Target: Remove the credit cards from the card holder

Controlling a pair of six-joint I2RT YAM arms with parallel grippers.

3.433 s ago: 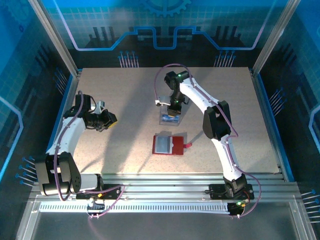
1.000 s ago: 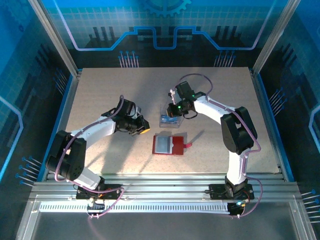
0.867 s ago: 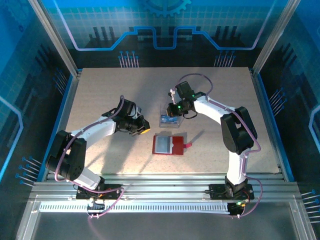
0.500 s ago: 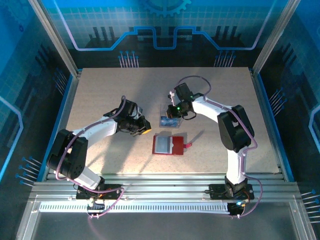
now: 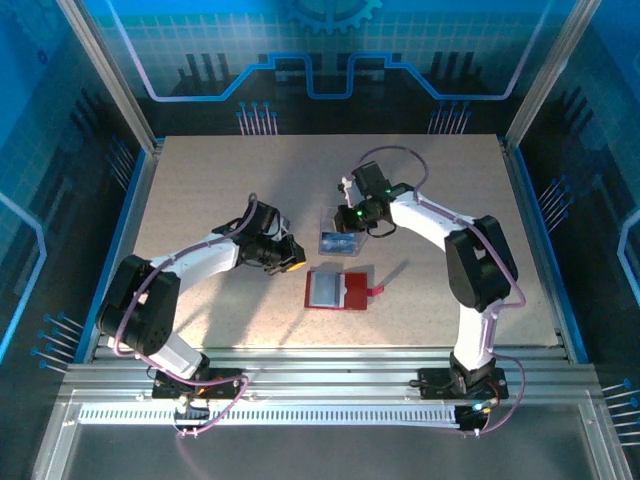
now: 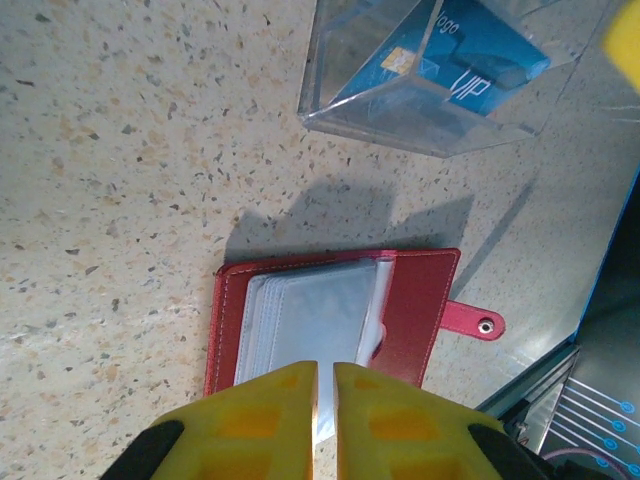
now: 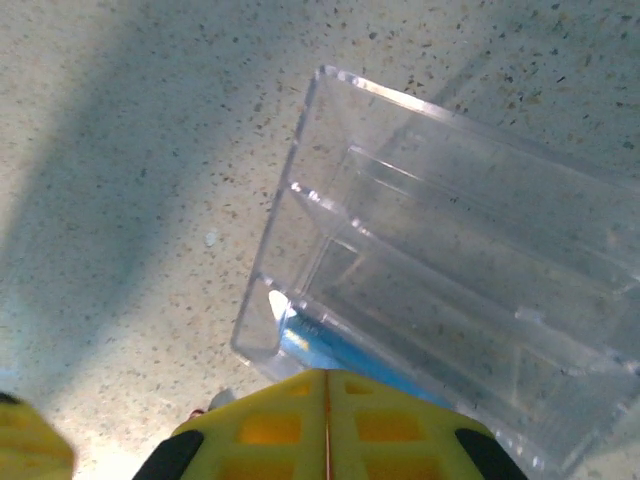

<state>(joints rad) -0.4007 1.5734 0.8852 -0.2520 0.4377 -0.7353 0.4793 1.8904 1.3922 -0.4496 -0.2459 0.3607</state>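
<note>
From above, the speckled, stone-look table (image 5: 200, 180) carried a flat, dark red wallet (image 5: 350, 291), lying open just right of the left gripper (image 5: 291, 264). A clear, boxy tray (image 5: 338, 238) sat under the right gripper (image 5: 345, 221). Both sets of fingers were too small to read here.

In the left wrist view, the 2 yellow fingers (image 6: 250, 420) stood nearly together with a slim gap, clasping nothing, above the wallet's near edge. The wallet had smooth red leaves, a stitched border, cloudy plastic sleeves and a strap tab (image 6: 470, 322) with a metal snap. Beyond it, the tray held 1 glossy blue card (image 6: 480, 60); any others were hard to make out.

In the right wrist view, the ribbed yellow fingers (image 7: 270, 430) were clenched along a hairline seam. The tray's thin walls and dividers lay just ahead, and the fingers mostly hid the blue card's edge.
</note>
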